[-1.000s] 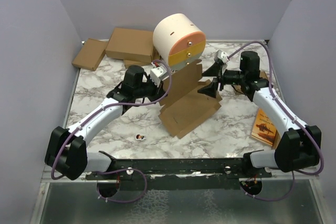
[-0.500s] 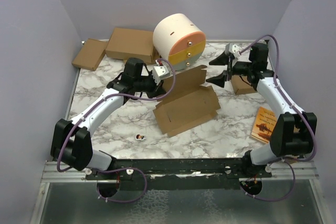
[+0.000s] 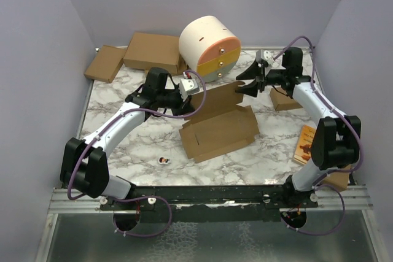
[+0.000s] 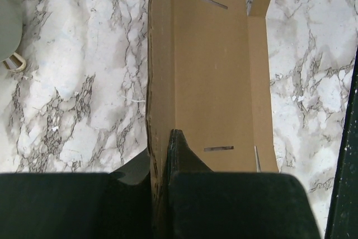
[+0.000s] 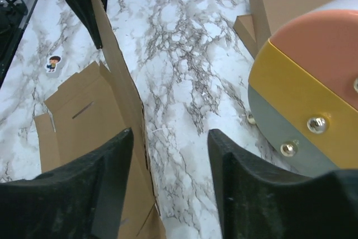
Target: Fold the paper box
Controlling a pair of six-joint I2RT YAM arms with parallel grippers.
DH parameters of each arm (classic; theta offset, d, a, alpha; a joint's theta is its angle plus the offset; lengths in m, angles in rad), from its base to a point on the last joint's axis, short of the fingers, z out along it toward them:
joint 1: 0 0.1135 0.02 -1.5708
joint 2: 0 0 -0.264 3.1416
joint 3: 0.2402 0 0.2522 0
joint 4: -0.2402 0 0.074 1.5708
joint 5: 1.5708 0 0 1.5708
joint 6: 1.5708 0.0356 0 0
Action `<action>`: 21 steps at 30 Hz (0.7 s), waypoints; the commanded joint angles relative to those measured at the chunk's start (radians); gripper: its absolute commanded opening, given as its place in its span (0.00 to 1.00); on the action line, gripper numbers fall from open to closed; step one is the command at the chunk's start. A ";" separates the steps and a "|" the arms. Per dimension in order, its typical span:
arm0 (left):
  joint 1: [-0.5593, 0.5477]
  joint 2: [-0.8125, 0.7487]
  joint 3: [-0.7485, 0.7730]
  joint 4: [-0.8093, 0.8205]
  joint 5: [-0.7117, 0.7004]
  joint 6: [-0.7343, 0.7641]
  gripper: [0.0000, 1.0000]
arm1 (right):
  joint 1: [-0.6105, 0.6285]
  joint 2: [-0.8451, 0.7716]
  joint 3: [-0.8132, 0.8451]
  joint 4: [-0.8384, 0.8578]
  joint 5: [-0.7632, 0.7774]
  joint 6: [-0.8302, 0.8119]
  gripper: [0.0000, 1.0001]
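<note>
box [image 3: 218, 132] sits mid-counter [image 3: 270, 151], its base lying flatter than a second ago, when it was tipped up steeply; the rear flap [image 3: 218, 97] stands upright. left pincer [image 4: 159, 149] stays clamped on the flap's left end. right pincer [image 3: 247, 84], which half a second ago had drawn off to the far right with jaws wide, is back at the flap's right end, jaws narrower but apart, a finger either side of the cardboard edge, no grip yet.
</note>
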State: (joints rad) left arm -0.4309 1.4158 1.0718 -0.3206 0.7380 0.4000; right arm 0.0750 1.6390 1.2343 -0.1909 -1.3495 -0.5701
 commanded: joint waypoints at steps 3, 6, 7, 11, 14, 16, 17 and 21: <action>0.009 -0.011 0.016 0.026 0.043 0.012 0.00 | 0.023 0.017 0.023 -0.092 -0.032 -0.110 0.37; 0.010 -0.028 -0.008 0.063 0.029 -0.009 0.00 | 0.023 0.018 0.023 -0.134 -0.053 -0.165 0.20; 0.011 -0.035 -0.013 0.075 0.026 -0.018 0.00 | 0.023 0.017 0.024 -0.147 -0.061 -0.183 0.16; 0.023 -0.064 -0.053 0.131 0.040 -0.082 0.16 | 0.023 0.010 0.029 -0.188 -0.086 -0.229 0.01; 0.039 -0.127 -0.167 0.274 0.045 -0.185 0.35 | 0.023 -0.004 0.029 -0.200 -0.108 -0.232 0.01; 0.050 -0.185 -0.253 0.393 0.042 -0.259 0.47 | 0.022 -0.016 0.025 -0.205 -0.125 -0.232 0.01; 0.053 -0.217 -0.286 0.442 0.042 -0.285 0.52 | 0.022 -0.020 0.024 -0.206 -0.133 -0.232 0.01; 0.063 -0.309 -0.392 0.662 0.064 -0.383 0.59 | 0.022 -0.036 0.025 -0.220 -0.175 -0.232 0.01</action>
State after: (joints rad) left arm -0.3801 1.1976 0.7563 0.0360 0.7521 0.1654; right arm 0.0990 1.6421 1.2388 -0.3798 -1.4429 -0.7753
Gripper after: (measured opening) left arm 0.573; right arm 0.018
